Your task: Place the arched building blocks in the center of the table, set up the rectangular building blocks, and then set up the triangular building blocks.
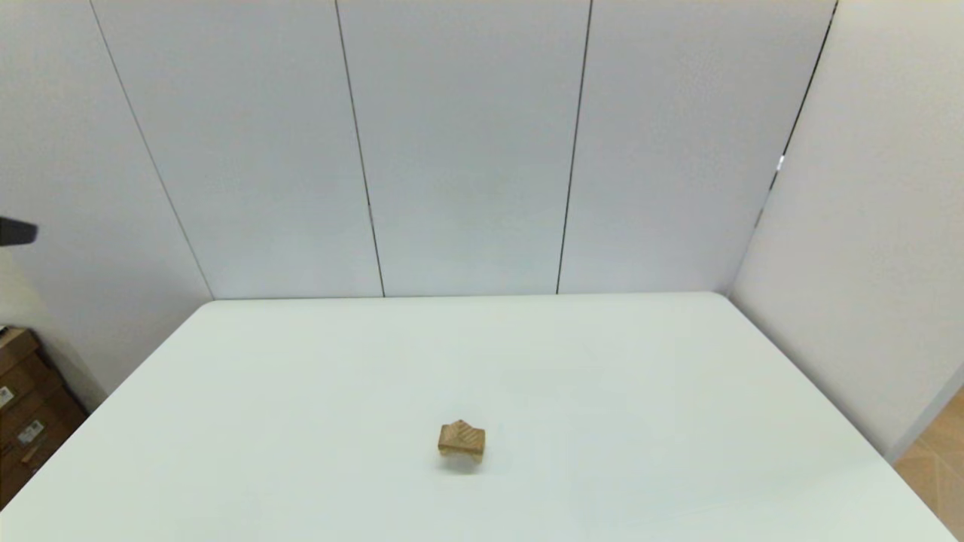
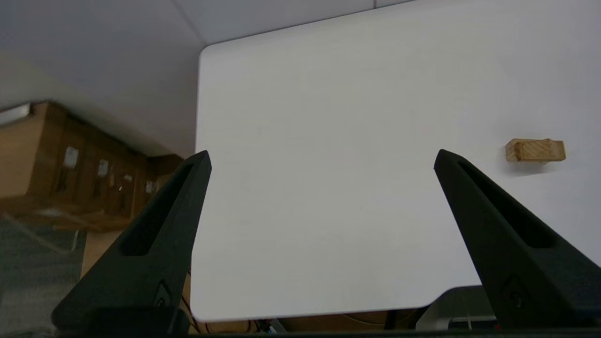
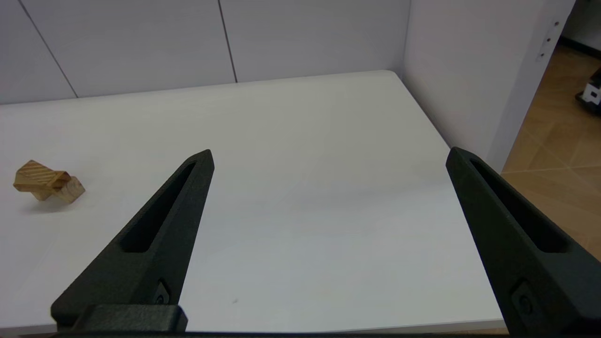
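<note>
A small pile of light-wood blocks (image 1: 461, 440) stands on the white table (image 1: 301, 421), about mid-width and toward the near side. Its top piece, peaked with diagonal grain lines, looks like the triangular building block (image 1: 462, 432). Under it a tan piece on short legs looks like the arched building block (image 1: 459, 449). I cannot tell the rectangular building block apart within the pile. The pile (image 2: 535, 150) lies far off to one side of my open left gripper (image 2: 321, 152). My open right gripper (image 3: 331, 150) is likewise far from the pile (image 3: 47, 182). Both grippers hold nothing and only the left one's tip shows in the head view.
White wall panels (image 1: 467, 150) close the table's far edge, and a white partition (image 1: 866, 263) its right side. Brown cardboard boxes (image 1: 22, 406) stand on the floor left of the table. Wood floor (image 1: 941, 467) shows past the right edge. My left gripper's tip pokes in at far left.
</note>
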